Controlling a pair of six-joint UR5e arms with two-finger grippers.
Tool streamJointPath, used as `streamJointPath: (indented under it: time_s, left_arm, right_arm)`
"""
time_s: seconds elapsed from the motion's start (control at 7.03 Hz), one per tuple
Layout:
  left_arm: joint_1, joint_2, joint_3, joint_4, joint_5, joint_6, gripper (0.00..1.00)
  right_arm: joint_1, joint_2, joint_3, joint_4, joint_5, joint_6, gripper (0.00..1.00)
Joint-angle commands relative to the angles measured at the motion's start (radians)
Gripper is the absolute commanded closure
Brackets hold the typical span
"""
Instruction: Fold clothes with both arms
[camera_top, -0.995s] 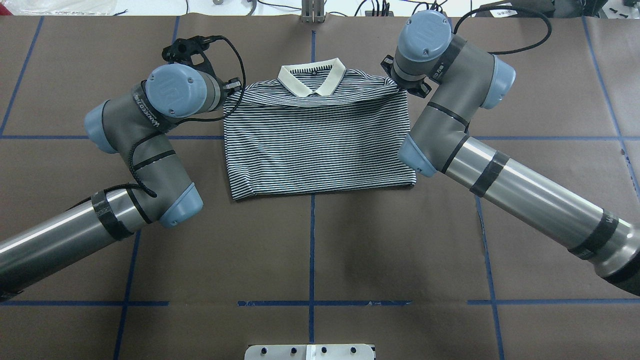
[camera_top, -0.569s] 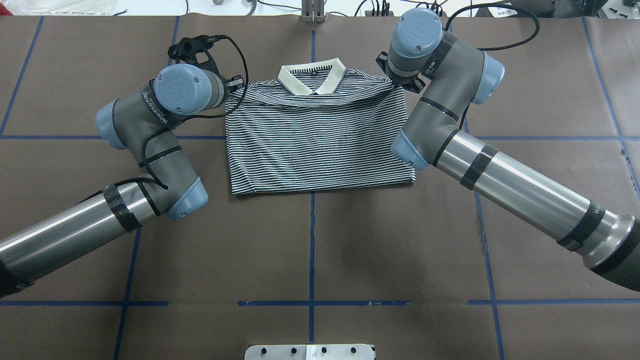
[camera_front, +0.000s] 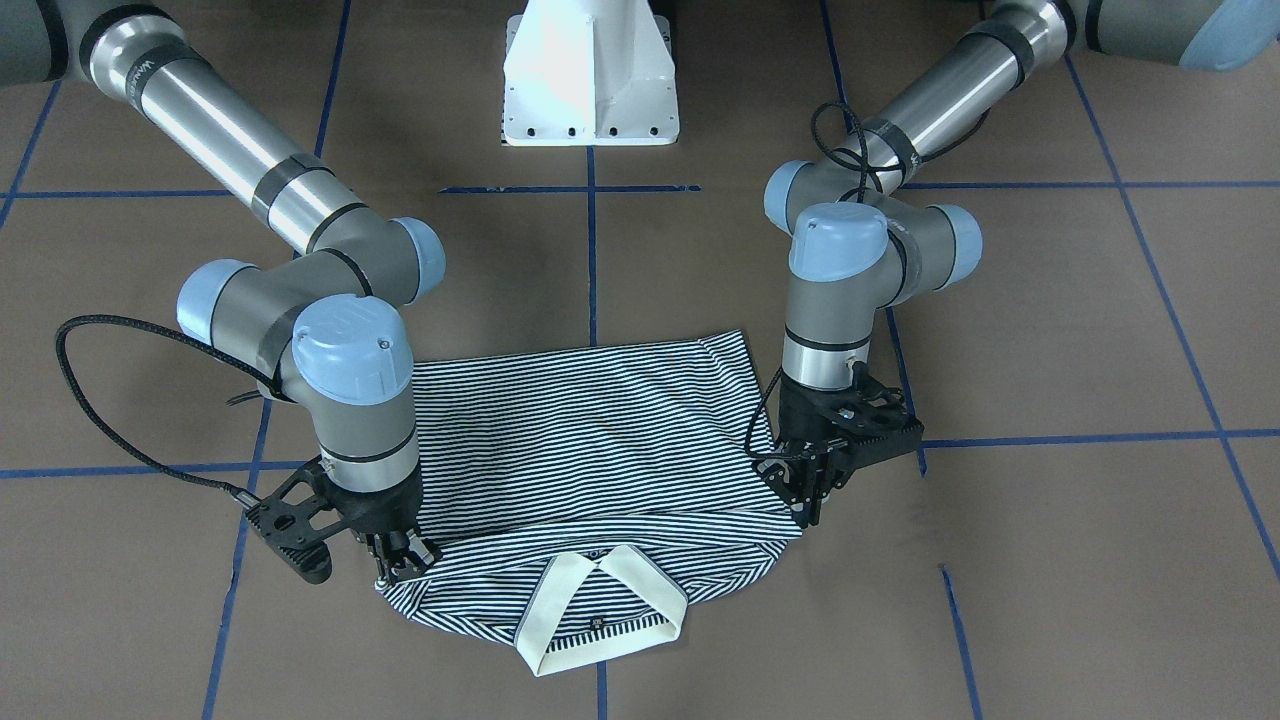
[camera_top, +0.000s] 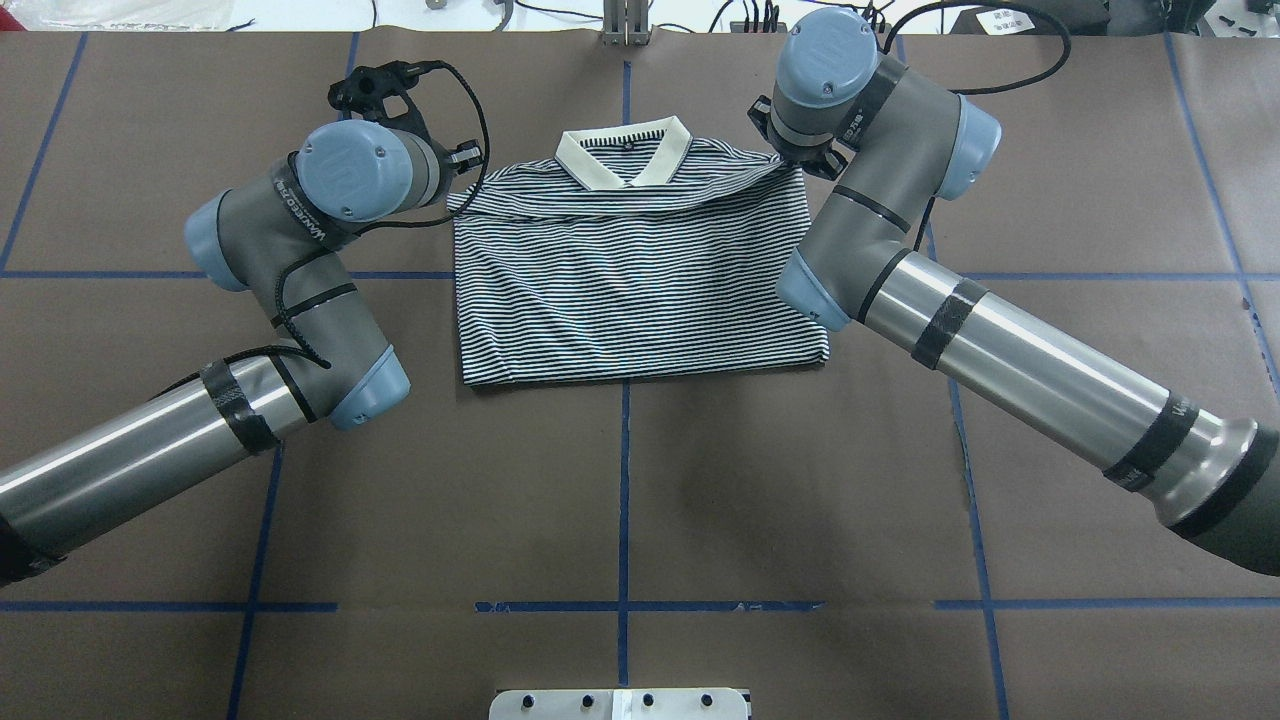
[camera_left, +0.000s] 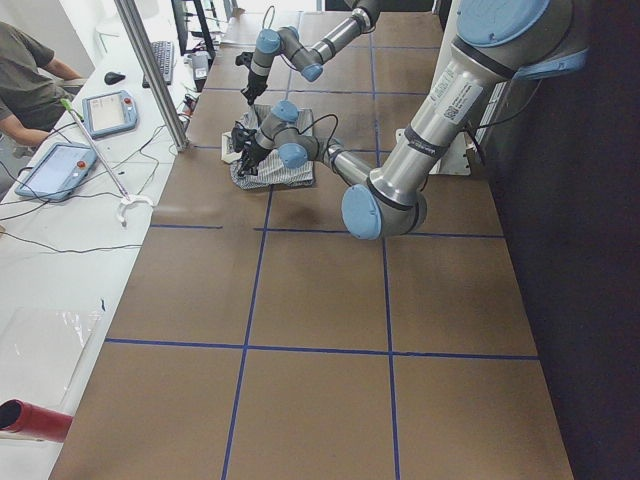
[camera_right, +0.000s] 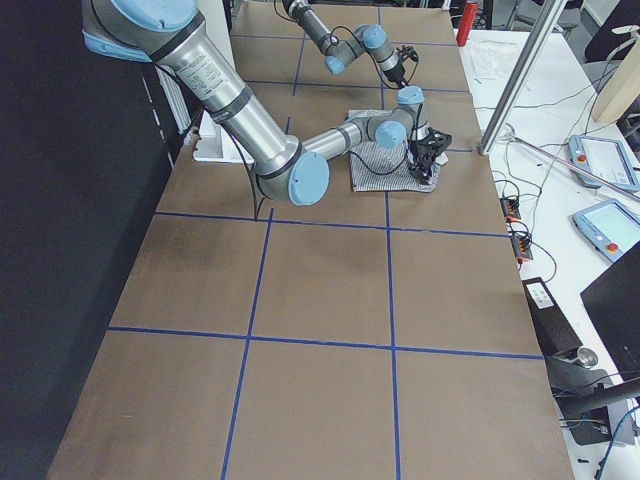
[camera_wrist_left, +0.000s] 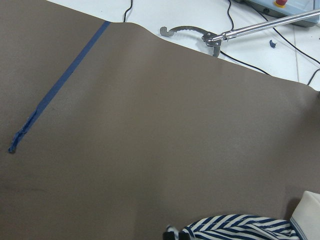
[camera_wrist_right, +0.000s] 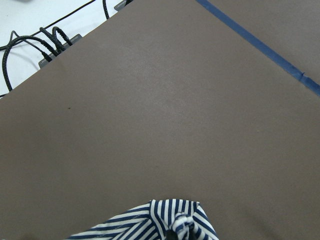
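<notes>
I see the shirt (camera_top: 640, 290) folded on the brown table (camera_top: 620, 500), straight out from the pedestal (camera_front: 590, 75), across a blue tape line (camera_top: 624, 480). Left claw (camera_front: 810, 508) and right claw (camera_front: 400, 565) are each clenched on a shoulder corner. Farther from the pedestal, cables (camera_wrist_right: 30, 42) trail over a white side table (camera_wrist_right: 55, 12).

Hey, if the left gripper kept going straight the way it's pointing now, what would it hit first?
The left gripper points down, so probably the polo shirt shoulder it pinches, then the brown table cover just beneath; depth is unclear.
</notes>
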Motion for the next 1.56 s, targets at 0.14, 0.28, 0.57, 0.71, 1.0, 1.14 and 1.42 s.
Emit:
streamJointPath:
  time_s: [0.14, 0.28, 0.57, 0.71, 1.0, 1.14, 1.42]
  left_arm:
    - [-0.001, 0.006, -0.004, 0.001, 0.000, 0.001, 0.71]
    - [-0.001, 0.006, -0.005, 0.002, 0.000, 0.001, 0.71]
    - [-0.003, 0.007, -0.064, 0.005, -0.014, -0.005, 0.71]
    - [-0.001, 0.034, -0.112, 0.002, -0.049, -0.008, 0.71]
    - [0.000, 0.067, -0.165, 0.000, -0.075, -0.009, 0.71]
    - [0.000, 0.067, -0.166, 0.000, -0.074, -0.008, 0.71]
    - [0.000, 0.067, -0.172, 0.002, -0.072, -0.009, 0.71]
  right_arm:
    - [0.032, 0.042, -0.073, 0.057, 0.014, 0.001, 0.00]
    - [0.069, 0.048, -0.063, 0.057, 0.078, -0.022, 0.00]
    - [0.034, -0.113, 0.182, 0.039, 0.146, 0.024, 0.00]
    - [-0.028, -0.269, 0.389, 0.037, 0.142, 0.082, 0.00]
    - [-0.136, -0.415, 0.559, 0.037, 0.117, 0.249, 0.08]
    - [-0.165, -0.446, 0.571, 0.039, 0.108, 0.263, 0.21]
    - [-0.187, -0.455, 0.558, 0.039, 0.108, 0.265, 0.30]
